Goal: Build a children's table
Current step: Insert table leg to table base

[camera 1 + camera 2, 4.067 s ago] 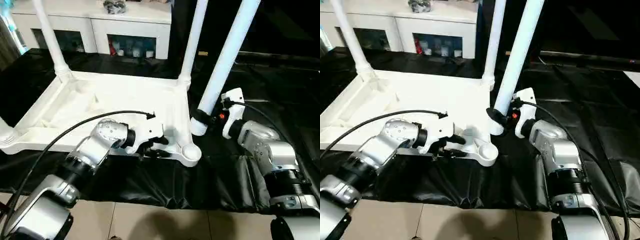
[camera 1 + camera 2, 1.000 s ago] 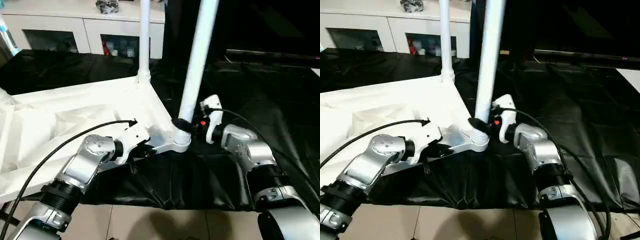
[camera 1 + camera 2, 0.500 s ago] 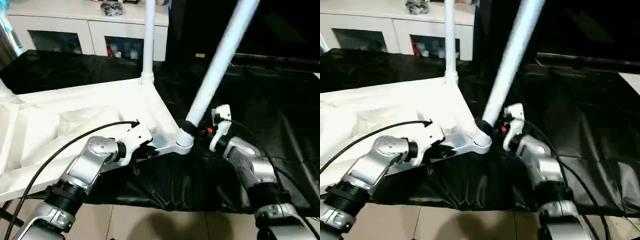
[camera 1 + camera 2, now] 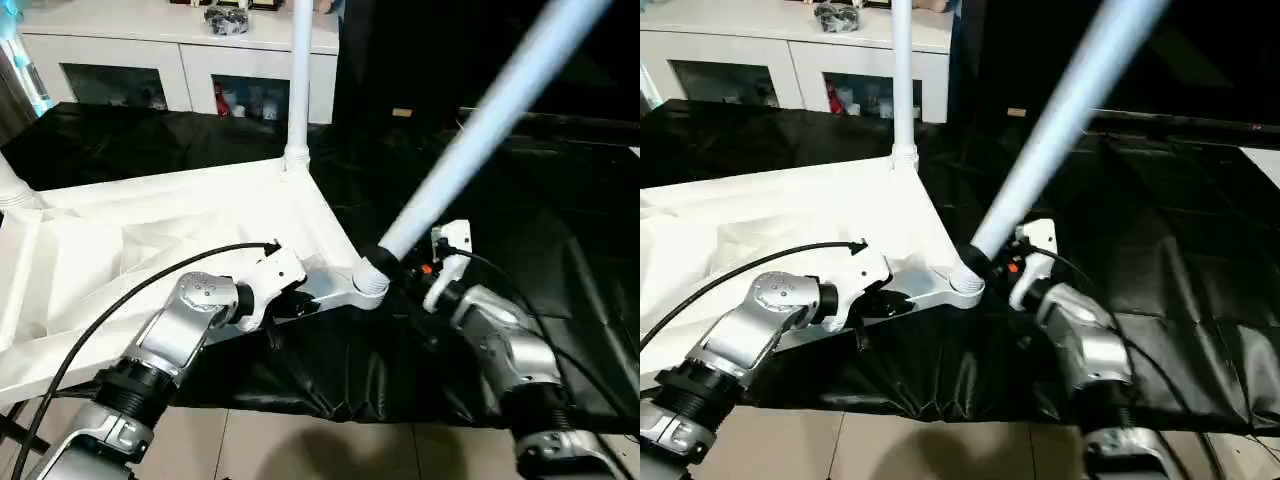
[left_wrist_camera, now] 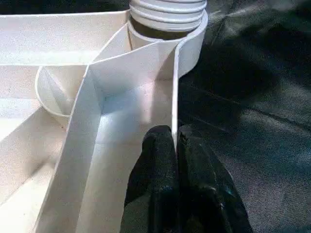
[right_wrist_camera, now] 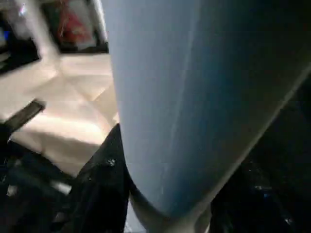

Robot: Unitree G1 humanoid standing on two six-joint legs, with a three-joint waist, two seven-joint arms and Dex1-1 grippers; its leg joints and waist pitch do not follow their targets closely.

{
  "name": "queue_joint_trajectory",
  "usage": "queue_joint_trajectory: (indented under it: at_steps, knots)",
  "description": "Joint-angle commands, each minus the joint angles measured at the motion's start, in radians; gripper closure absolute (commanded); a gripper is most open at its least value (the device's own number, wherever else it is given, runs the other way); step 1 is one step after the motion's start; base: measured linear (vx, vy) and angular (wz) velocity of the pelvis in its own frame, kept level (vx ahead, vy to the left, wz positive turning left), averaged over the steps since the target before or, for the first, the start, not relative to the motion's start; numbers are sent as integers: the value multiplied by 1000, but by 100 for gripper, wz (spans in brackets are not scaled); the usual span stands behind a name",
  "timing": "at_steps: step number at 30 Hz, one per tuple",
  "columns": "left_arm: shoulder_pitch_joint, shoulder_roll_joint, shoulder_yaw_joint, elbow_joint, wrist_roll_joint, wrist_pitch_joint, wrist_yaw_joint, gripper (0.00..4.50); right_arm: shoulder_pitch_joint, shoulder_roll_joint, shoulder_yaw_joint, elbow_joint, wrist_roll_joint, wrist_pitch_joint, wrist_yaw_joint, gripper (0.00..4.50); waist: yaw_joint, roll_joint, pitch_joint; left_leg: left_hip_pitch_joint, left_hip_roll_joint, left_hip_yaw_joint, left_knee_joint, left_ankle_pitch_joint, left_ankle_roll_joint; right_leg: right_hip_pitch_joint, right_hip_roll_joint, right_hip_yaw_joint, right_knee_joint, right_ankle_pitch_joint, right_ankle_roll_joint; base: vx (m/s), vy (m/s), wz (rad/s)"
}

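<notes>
Tabletop first, since it's the biggest thing: it's lying upside down on the black sheet, ribbed underside up, which is exactly how you want it so the corner sockets face you. It's white moulded plastic, thin walled, with stiffening ribs running into round cups at the corners. One upright leg is already standing in the far corner at about 12 o'clock, and another shows at the 9 o'clock edge.

Your fourth leg is the interesting one. It's a long smooth tapered tube, and it's leaning hard toward 2 o'clock with its threaded-looking end at the near corner socket. I'd guess it isn't seated square yet, so you'll want it upright before pushing or twisting.

Right gripper has its fingers around the leg's base, gripping the tube just above the socket. Left gripper is clamped on the tabletop's thin rim wall beside that corner, fingers closed on the plastic, which makes sense as a brace so the top doesn't skate around on that slippery sheet.
</notes>
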Motion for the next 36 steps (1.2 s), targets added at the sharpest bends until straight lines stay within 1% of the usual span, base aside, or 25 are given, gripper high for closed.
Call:
queue_joint_trajectory:
  at_steps: [1, 2, 3, 4, 5, 6, 8, 9, 11, 13, 14, 17, 18, 19, 20, 22, 23, 25, 26, 27, 29, 30, 31, 33, 36]
  knots:
    - [-15, 11, 35, 18, 6, -12, 36, 450, 35, -51, 24, 13, -60, 24, 39, 263, 3, -3, -55, 13, 13, -4, -72, -333, 15, 34, -67, 37, -106, -526, -95, 0, 0, 0]
    - [-15, 11, 35, 18, 6, -12, 36, 450, 35, -55, 27, 9, -60, 24, 45, 263, 3, -6, -56, 12, 13, -4, -71, -329, 17, 35, -67, 37, -107, -531, -93, 0, 0, 0]
    - [-14, 11, 35, 17, 6, -12, 36, 450, 34, -61, 30, 4, -59, 30, 53, 263, 5, -4, -56, 11, 13, -5, -72, -326, 19, 34, -68, 37, -107, -536, -91, 0, 0, 0]
    - [-13, 12, 34, 13, 6, -11, 34, 450, 28, -71, 35, 1, -62, 33, 61, 263, 6, -6, -56, 10, 14, -5, -73, -321, 19, 35, -67, 36, -106, -531, -90, 0, 0, 0]
    - [-11, 12, 33, 10, 6, -9, 33, 450, 24, -79, 40, -2, -66, 36, 67, 263, 8, -4, -57, 11, 15, -5, -73, -317, 19, 35, -67, 37, -104, -519, -94, 0, 0, 0]
    - [-10, 13, 33, 8, 5, -9, 32, 450, 17, -82, 42, 0, -68, 37, 69, 263, 7, -6, -57, 10, 16, -5, -73, -316, 20, 35, -67, 37, -103, -510, -96, 0, 0, 0]
    - [-9, 15, 30, 5, 4, -11, 26, 450, -2, -88, 49, 1, -67, 48, 70, 263, 9, -5, -58, 8, 16, -5, -74, -307, 21, 36, -66, 38, -100, -484, -105, 0, 0, 0]
    - [-9, 16, 29, 5, 4, -13, 24, 450, -12, -92, 54, 2, -66, 54, 75, 263, 8, -8, -58, 7, 16, -4, -74, -303, 22, 38, -66, 37, -99, -477, -107, 0, 0, 0]
    - [-9, 21, 26, 2, 5, -17, 17, 450, -34, -95, 64, 12, -67, 62, 86, 263, 9, -6, -56, 8, 15, -4, -74, -307, 21, 37, -67, 37, -101, -494, -104, 0, 0, 0]
    - [-8, 26, 22, -2, 3, -18, 7, 450, -60, -99, 77, 27, -73, 77, 110, 263, 9, -6, -57, 7, 15, -5, -73, -307, 21, 38, -67, 36, -101, -500, -102, 0, 0, 0]
    - [-11, 28, 18, 1, 4, -22, -1, 450, -75, -101, 85, 41, -78, 80, 127, 263, 7, -6, -57, 8, 15, -5, -73, -314, 19, 36, -67, 36, -101, -505, -103, 0, 0, 0]
    - [-13, 32, 13, 4, 7, -27, -7, 450, -92, -102, 94, 59, -75, 86, 146, 263, 6, -6, -56, 8, 15, -5, -73, -311, 20, 36, -67, 37, -102, -502, -102, 0, 0, 0]
    - [-18, 37, 7, 7, 10, -35, -16, 450, -119, -102, 109, 100, -80, 88, 180, 263, 6, -9, -58, 7, 16, -5, -72, -309, 21, 37, -69, 36, -100, -498, -106, 0, 0, 0]
    - [-19, 39, 5, 8, 10, -37, -21, 450, -130, -102, 117, 119, -85, 85, 194, 263, 3, -12, -57, 6, 16, -5, -73, -311, 23, 37, -68, 36, -100, -494, -112, 0, 0, 0]
    - [-22, 42, 1, 7, 10, -41, -33, 450, -143, -102, 129, 147, -94, 76, 214, 263, 3, -9, -55, 7, 16, -5, -72, -317, 22, 35, -69, 36, -101, -505, -113, 0, 0, 0]
    - [-24, 47, -3, 5, 10, -48, -44, 450, -152, -103, 139, 171, -100, 72, 236, 263, 1, -8, -54, 8, 16, -5, -72, -327, 20, 34, -69, 35, -104, -519, -111, 0, 0, 0]
    - [-22, 51, -6, -2, 10, -49, -52, 450, -158, -105, 146, 190, -105, 67, 254, 263, 0, -13, -55, 8, 17, -6, -72, -331, 19, 35, -70, 35, -104, -525, -108, 0, 0, 0]
    - [-21, 62, -15, -17, 8, -57, -78, 450, -172, -111, 166, 224, -119, 54, 296, 263, 0, -10, -55, 9, 18, -8, -73, -336, 17, 34, -71, 35, -103, -524, -112, 0, 0, 0]
    - [-19, 71, -20, -29, 6, -60, -95, 450, -180, -113, 175, 239, -123, 49, 326, 263, -3, -13, -55, 8, 20, -9, -74, -342, 16, 34, -71, 35, -100, -518, -118, 0, 0, 0]
    - [-18, 76, -23, -38, 5, -62, -108, 450, -185, -115, 180, 247, -124, 48, 345, 263, -3, -12, -55, 8, 20, -10, -75, -342, 16, 35, -71, 35, -99, -513, -122, 0, 0, 0]
    - [-17, 84, -27, -51, 4, -60, -121, 450, -190, -117, 187, 253, -127, 42, 363, 263, -1, -11, -56, 9, 24, -9, -76, -337, 14, 35, -72, 38, -95, -473, -138, 0, 0, 0]
    - [-16, 89, -29, -61, 4, -57, -128, 450, -196, -118, 195, 264, -133, 28, 378, 263, -1, -14, -56, 8, 24, -9, -77, -334, 13, 36, -72, 38, -93, -460, -143, 0, 0, 0]
    - [-16, 89, -29, -61, 4, -57, -128, 450, -196, -118, 195, 264, -133, 28, 378, 263, -1, -13, -56, 10, 25, -9, -78, -336, 10, 36, -71, 39, -90, -438, -155, 0, 0, 0]
    - [-13, 102, -32, -81, 2, -51, -145, 450, -203, -122, 214, 277, -144, 3, 415, 263, -1, -16, -57, 9, 26, -9, -78, -334, 8, 38, -71, 40, -87, -414, -166, 0, 0, 0]
    - [-11, 121, -27, -100, -1, -49, -165, 450, -200, -124, 250, 290, -178, -49, 457, 263, 0, -19, -56, 9, 25, -8, -78, -338, 10, 38, -72, 40, -87, -417, -170, 0, 0, 0]
